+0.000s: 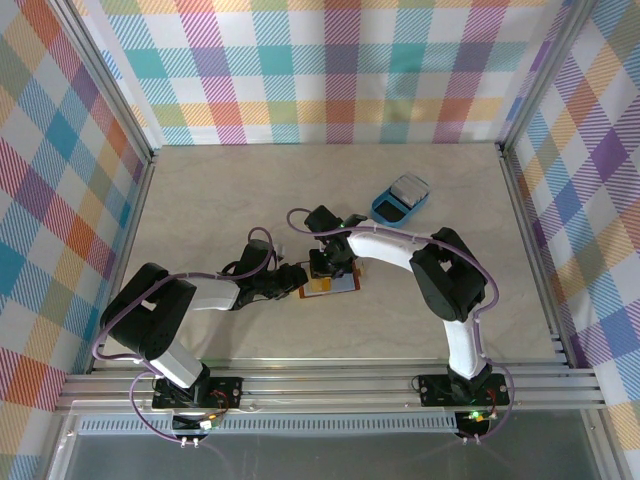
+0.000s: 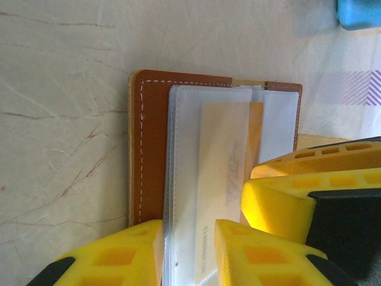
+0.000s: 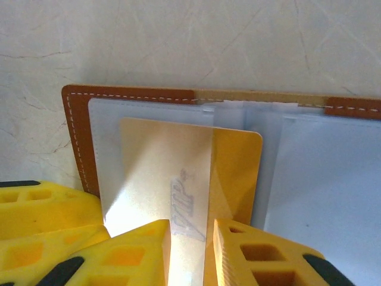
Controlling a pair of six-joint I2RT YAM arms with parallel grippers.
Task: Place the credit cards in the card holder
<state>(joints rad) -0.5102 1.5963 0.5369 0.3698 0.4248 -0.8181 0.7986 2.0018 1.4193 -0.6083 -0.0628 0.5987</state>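
The brown card holder point(image 1: 345, 287) lies open on the table, its clear sleeves facing up point(image 2: 152, 143) point(image 3: 74, 137). A gold credit card point(image 3: 235, 173) marked VIP sits partly inside one sleeve, its right strip bare point(image 2: 223, 155). My right gripper point(image 3: 191, 232) point(image 1: 330, 268) stands over that card, jaws a narrow gap apart with the card's face showing between them. My left gripper point(image 2: 189, 235) point(image 1: 298, 281) is at the holder's left end, with the sleeve edge and the card lying flat between its parted fingers. The right gripper's yellow fingers point(image 2: 286, 196) reach in from the right.
A blue rounded tray point(image 1: 385, 210) point(image 2: 360, 15) stands behind and to the right of the holder, with pale cards point(image 1: 408, 188) in it. Checked walls with metal posts close in the table on three sides.
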